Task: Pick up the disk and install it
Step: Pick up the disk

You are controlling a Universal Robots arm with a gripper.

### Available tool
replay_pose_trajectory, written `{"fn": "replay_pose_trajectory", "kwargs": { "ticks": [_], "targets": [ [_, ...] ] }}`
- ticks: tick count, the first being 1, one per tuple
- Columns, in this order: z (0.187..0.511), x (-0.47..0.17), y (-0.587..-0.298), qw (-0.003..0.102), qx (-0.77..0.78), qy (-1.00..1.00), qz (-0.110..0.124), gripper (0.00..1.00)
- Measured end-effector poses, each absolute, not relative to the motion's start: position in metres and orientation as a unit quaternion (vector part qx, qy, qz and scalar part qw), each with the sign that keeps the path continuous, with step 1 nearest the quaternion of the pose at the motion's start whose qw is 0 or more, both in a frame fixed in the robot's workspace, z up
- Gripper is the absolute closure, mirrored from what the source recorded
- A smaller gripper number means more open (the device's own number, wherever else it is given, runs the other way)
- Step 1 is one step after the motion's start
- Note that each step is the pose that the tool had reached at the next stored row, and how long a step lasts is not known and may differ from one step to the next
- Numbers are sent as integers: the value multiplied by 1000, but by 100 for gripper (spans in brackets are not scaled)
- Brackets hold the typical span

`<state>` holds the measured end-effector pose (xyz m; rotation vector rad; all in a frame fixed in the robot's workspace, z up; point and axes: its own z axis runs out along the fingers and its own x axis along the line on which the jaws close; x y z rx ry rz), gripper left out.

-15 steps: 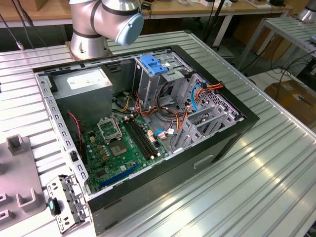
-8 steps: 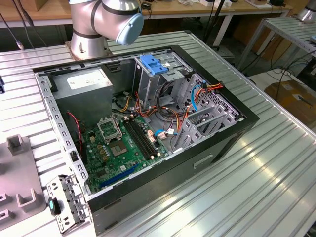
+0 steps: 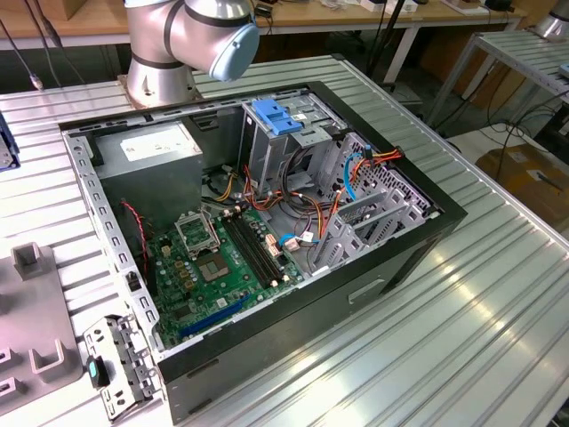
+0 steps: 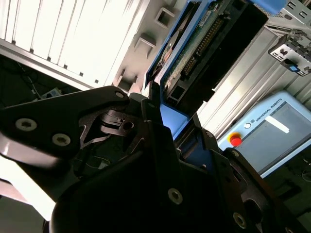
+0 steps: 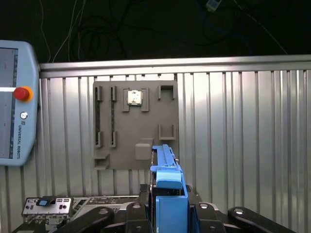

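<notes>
In the exterior view the computer case (image 3: 293, 329) sits mid-frame on the tabletop (image 3: 462, 356), with the arm's base (image 3: 160, 71) behind it at the upper left. In the case, the power box (image 3: 147, 151) is upper left, the circuit board (image 3: 218, 267) lower left and the tall cage (image 3: 276, 133) upper middle; a metal plate (image 3: 120, 360) lies on the tabletop at the lower left, just beside the case, with a holder tray (image 3: 36, 320) at the left edge. In the first wrist view the disk (image 5: 167, 194) sits between the fingers (image 5: 145, 204), above the tabletop.
</notes>
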<state>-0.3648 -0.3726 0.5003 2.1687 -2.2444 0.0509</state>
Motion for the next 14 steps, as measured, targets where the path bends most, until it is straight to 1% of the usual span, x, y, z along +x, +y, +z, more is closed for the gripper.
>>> {"fn": "replay_pose_trajectory", "kwargs": {
  "ticks": [14],
  "targets": [
    [500,-353,-376,10,695,-719,16,64]
  ]
}}
